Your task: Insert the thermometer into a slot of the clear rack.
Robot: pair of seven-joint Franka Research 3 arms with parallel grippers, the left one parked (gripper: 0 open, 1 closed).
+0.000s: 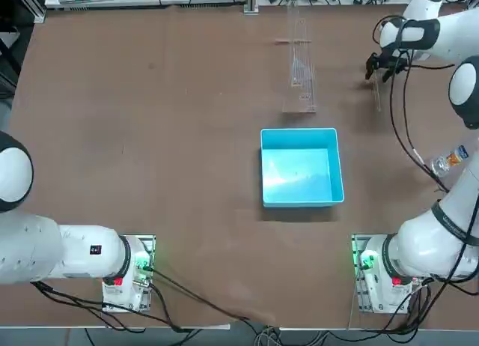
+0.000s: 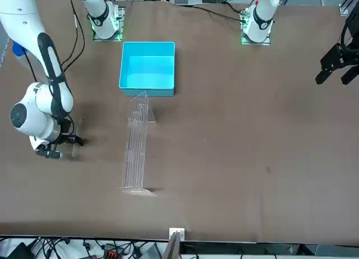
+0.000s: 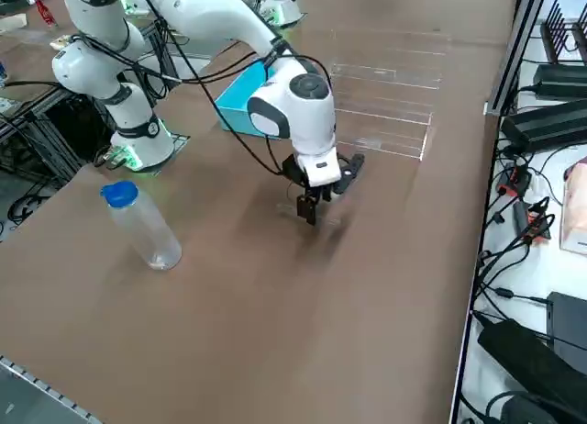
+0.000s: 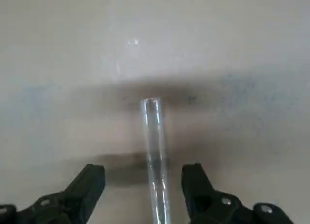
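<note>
**A:** 1 thermometer (image 4: 154, 156), thin and clear, lies flat on the table (image 1: 150, 136). From the wrist it shows as a glassy rod running between the 2 fingers (image 4: 89, 185) of the right gripper (image 4: 143, 183), with a gap on each side, so nothing is clamped.

**B:** So the claw is spread?

**A:** Yes, its fingers stand apart, straddling the rod just above the tabletop. Whether the tips touch the table I cannot tell.

**B:** Where on the table is that?

**A:** Near the far right corner as the robot sees it. From overhead the rod (image 1: 377, 95) is a faint pale line just below the black gripper (image 1: 380, 67). From the front it (image 2: 74, 140) lies close to the left edge, beside the gripper (image 2: 67, 141).

**B:** And the rack?

**A:** The rack (image 1: 299, 58) lies toward the far edge, about mid-width, long axis pointing away from the robot, well apart from the rod. From the front its (image 2: 136, 149) glassy edges show more plainly.

**B:** Anything else around?

**A:** 1 blue bin (image 1: 301, 166) sits just on the robot's side of the rack. 1 clear bottle (image 3: 142, 227) with a blue cap stands upright near the right edge, between the gripper (image 3: 310, 208) and the arm's base.
</note>
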